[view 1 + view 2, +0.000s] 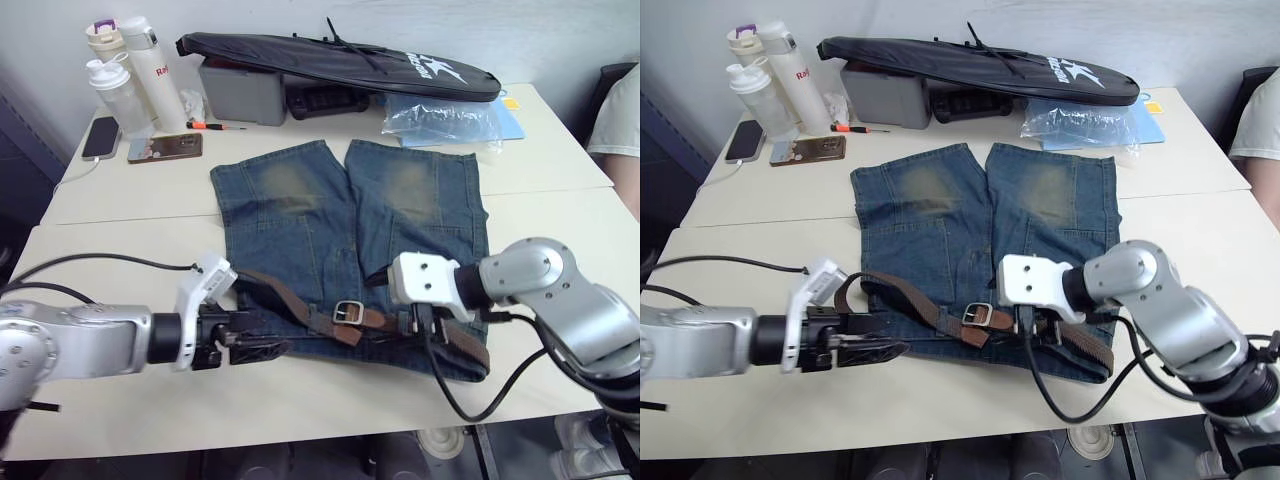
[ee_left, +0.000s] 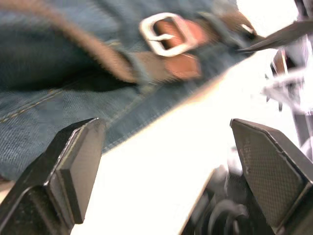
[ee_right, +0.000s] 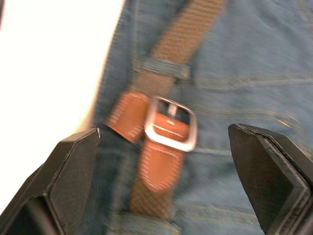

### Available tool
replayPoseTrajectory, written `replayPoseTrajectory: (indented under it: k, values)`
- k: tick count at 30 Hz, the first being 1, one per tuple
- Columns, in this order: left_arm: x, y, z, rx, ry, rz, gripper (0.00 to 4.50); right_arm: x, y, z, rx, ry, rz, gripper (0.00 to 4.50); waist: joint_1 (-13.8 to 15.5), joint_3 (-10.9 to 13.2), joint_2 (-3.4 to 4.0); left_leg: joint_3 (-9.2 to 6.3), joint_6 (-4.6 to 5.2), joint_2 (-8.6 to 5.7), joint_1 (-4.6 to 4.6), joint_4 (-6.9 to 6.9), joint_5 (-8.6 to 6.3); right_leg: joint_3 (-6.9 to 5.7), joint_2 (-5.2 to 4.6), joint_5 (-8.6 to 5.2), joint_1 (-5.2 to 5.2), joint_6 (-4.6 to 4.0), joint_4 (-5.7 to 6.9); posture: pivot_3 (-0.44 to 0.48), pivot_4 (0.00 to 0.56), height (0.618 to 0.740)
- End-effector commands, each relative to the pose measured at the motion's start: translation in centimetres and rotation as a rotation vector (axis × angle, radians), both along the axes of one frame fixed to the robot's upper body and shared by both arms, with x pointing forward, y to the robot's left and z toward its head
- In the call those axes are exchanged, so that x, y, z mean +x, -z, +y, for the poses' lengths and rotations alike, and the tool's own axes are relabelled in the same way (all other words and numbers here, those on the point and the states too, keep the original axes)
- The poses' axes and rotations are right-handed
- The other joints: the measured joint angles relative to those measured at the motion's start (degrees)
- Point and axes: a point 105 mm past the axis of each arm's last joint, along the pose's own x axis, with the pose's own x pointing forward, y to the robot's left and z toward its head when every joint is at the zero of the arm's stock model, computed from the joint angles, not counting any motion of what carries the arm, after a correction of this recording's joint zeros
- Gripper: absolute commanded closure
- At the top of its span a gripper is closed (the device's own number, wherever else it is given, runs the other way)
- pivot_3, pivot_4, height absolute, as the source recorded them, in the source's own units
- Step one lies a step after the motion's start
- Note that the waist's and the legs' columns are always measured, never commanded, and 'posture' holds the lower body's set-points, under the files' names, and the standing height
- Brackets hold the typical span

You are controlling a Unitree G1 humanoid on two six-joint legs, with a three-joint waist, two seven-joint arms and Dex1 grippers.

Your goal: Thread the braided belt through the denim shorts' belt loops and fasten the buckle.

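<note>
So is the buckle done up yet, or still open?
Still open, it looks: the tan strap end lies beside the buckle frame on the denim shorts, not through it.

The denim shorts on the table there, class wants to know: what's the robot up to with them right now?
A two-armed robot is fitting a braided belt to the denim shorts lying flat on the table. The belt runs along the waistband, under a belt loop, and its tan end lies beside the silver buckle, so it isn't fastened yet. The left gripper and right gripper are both open, the left near the left end of the waistband and the right by the buckle, holding nothing.
</note>
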Motion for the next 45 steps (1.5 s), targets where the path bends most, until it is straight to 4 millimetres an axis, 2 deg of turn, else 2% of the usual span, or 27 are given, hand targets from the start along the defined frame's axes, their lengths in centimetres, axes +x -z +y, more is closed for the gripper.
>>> replayPoseTrajectory:
  k: [1, 5, 8, 12, 23, 29, 33, 34, 36, 38, 39, 43, 45]
  values:
    - [-0.6, -1.4, 0.6, 0.072, 0.123, -0.062, 0.02, -0.5, 0.6, 0.8, -0.012, -0.052, -0.132, 0.0, -0.04, 0.01, 0.01, 0.0, 0.0, 0.0, 0.0, 0.0, -0.01, 0.0, 0.0, -0.01, 0.0, -0.01, -0.01, 0.0, 0.15, 0.74]
    - [-1.2, -2.9, 1.2, 0.084, 0.236, -0.037, 0.02, -1.2, 1.7, 1.7, 0.045, -0.096, -0.197, 0.0, -0.11, 0.04, -0.05, 0.11, 0.01, 0.01, 0.02, -0.04, -0.02, 0.0, 0.0, -0.11, -0.07, -0.07, 0.0, 0.0, 0.15, 0.74]
    - [-0.8, -3.5, 1.6, 0.087, 0.254, -0.039, 0.0, -1.3, 2.3, 1.7, 0.04, -0.119, -0.247, 0.8, -0.13, 0.05, -0.04, 0.14, 0.03, 0.02, 0.02, -0.04, -0.03, 0.0, -0.01, -0.11, -0.09, -0.07, -0.01, 0.0, 0.15, 0.74]
    - [-0.3, -3.3, 2.0, 0.12, 0.266, -0.051, 0.0, -1.4, 3.0, 2.0, 0.038, -0.148, -0.284, 2.64, -0.24, 0.09, -0.11, 0.16, 0.06, 0.05, 0.05, -0.04, -0.03, 0.0, 0.0, -0.11, -0.08, -0.07, 0.02, 0.0, 0.15, 0.74]
    - [0.2, -3.2, 2.7, 0.17, 0.282, -0.045, 0.0, -1.5, 4.4, 3.0, 0.047, -0.182, -0.319, 2.64, -0.21, 0.12, -0.16, 0.15, 0.11, 0.08, 0.05, -0.02, -0.06, 0.0, 0.03, -0.05, -0.1, 0.06, 0.13, 0.0, 0.15, 0.74]
    - [0.5, -3.4, 2.7, 0.176, 0.287, -0.062, 0.0, -0.3, 4.6, 2.4, 0.02, -0.14, -0.346, 2.64, -0.21, 0.11, -0.17, 0.15, 0.15, 0.08, 0.05, 0.04, -0.06, 0.01, 0.03, -0.05, -0.09, 0.06, 0.2, 0.0, 0.15, 0.74]
    - [0.8, -3.4, 2.8, 0.189, 0.287, -0.074, 0.0, -0.3, 4.9, 2.2, 0.012, -0.128, -0.332, 2.64, -0.21, 0.11, -0.17, 0.14, 0.18, 0.08, 0.06, 0.03, -0.06, 0.01, 0.04, -0.04, -0.09, 0.08, 0.24, 0.0, 0.15, 0.74]
    - [0.9, -3.4, 2.7, 0.189, 0.288, -0.075, 0.0, -0.3, 5.0, 2.1, 0.011, -0.126, -0.329, 3.06, -0.22, 0.11, -0.17, 0.14, 0.18, 0.08, 0.06, 0.04, -0.06, 0.01, 0.04, -0.04, -0.09, 0.08, 0.24, 0.0, 0.15, 0.74]
    - [1.0, -3.5, 2.7, 0.189, 0.289, -0.078, 0.0, -0.4, 5.0, 2.1, 0.011, -0.122, -0.323, 3.36, -0.21, 0.11, -0.17, 0.14, 0.18, 0.08, 0.06, 0.04, -0.06, 0.01, 0.04, -0.02, -0.09, 0.12, 0.28, 0.0, 0.15, 0.74]
    - [1.1, -3.5, 2.7, 0.187, 0.291, -0.082, 0.0, -0.3, 4.8, 2.0, 0.011, -0.119, -0.323, 4.21, -0.22, 0.11, -0.18, 0.14, 0.18, 0.08, 0.06, 0.05, -0.06, 0.01, 0.04, 0.02, -0.09, 0.19, 0.35, 0.0, 0.15, 0.74]
    - [1.3, -3.5, 2.7, 0.187, 0.292, -0.085, 0.0, -0.3, 4.6, 1.9, 0.013, -0.118, -0.325, 4.45, -0.21, 0.11, -0.18, 0.14, 0.18, 0.08, 0.06, 0.07, -0.05, 0.01, 0.04, 0.04, -0.09, 0.21, 0.37, 0.0, 0.15, 0.74]
    - [1.6, -3.4, 2.7, 0.187, 0.292, -0.092, 0.0, -0.4, 3.8, 1.8, 0.02, -0.117, -0.331, 4.45, -0.2, 0.09, -0.19, 0.14, 0.2, 0.08, 0.08, 0.08, -0.05, 0.02, 0.04, 0.03, -0.08, 0.2, 0.36, 0.0, 0.15, 0.74]
    - [2.0, -3.4, 2.6, 0.176, 0.285, -0.111, 0.0, -0.7, 2.6, 1.9, 0.052, -0.122, -0.309, 4.45, -0.17, 0.09, -0.19, 0.14, 0.21, 0.08, 0.08, 0.08, -0.05, 0.02, 0.04, 0.04, -0.08, 0.22, 0.42, 0.0, 0.15, 0.74]
